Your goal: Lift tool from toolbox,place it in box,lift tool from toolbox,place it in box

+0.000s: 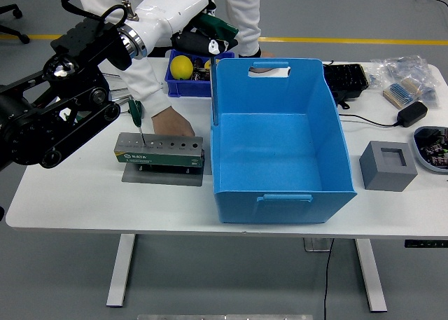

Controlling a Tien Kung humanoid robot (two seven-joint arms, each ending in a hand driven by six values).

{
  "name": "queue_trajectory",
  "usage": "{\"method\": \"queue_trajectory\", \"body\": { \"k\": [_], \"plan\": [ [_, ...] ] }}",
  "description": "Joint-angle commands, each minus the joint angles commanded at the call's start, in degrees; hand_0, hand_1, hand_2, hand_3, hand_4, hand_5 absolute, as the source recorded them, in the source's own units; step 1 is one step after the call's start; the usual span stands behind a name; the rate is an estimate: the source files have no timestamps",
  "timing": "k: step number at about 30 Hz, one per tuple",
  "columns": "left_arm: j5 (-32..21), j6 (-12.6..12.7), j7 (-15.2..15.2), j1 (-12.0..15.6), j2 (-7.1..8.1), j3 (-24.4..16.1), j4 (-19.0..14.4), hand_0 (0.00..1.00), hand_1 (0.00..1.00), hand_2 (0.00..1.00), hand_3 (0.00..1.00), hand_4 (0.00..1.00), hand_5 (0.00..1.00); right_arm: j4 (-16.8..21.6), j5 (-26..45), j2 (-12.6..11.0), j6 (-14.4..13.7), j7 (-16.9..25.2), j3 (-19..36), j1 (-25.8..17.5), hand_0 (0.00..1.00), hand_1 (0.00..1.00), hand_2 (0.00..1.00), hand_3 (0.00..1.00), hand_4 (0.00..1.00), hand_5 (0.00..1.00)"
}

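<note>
The white worktop [84, 194] is carrying a big blue box [280, 141], sitting open at the middle. The left arm is reaching in high from the left, its left hand [199, 34] hanging above the box's far left corner with fingers [222, 33] clamped on a tool [211, 68], its thin shaft pointing down. Just left of the box, the grey-green toolbox [159, 150] is resting on a grey plate, one green-handled screwdriver [135, 115] standing in it. A person's hand [175, 122] is pressing against the toolbox's far side.
</note>
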Motion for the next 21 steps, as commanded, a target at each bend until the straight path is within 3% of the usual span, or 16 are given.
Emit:
{"method": "queue_trajectory", "body": {
  "k": [8,13,21],
  "plan": [
    [-0.40,-0.13,0.56,-1.64,-2.22,-0.54,-3.27,0.147,0.002,0.013,0.005,0.753,0.519,0.03,0.07,-0.10,-0.01,0.07,-0.08,0.18,0.700,0.706,0.761,0.609,0.843,0.727],
    [-2.49,0.30,0.77,-0.53,-4.29,1.87,-4.63,0.146,0.002,0.013,0.005,0.752,0.519,0.02,-0.13,-0.13,0.03,0.04,-0.02,0.19,0.701,0.706,0.761,0.610,0.843,0.725],
    [-6.01,1.71,-0.77,2.33,-8.30,10.36,0.34,0.147,0.002,0.014,0.006,0.752,0.517,0.05,-0.33,-0.18,0.02,0.04,-0.01,0.46,0.701,0.707,0.760,0.610,0.843,0.726]
  ]
}}
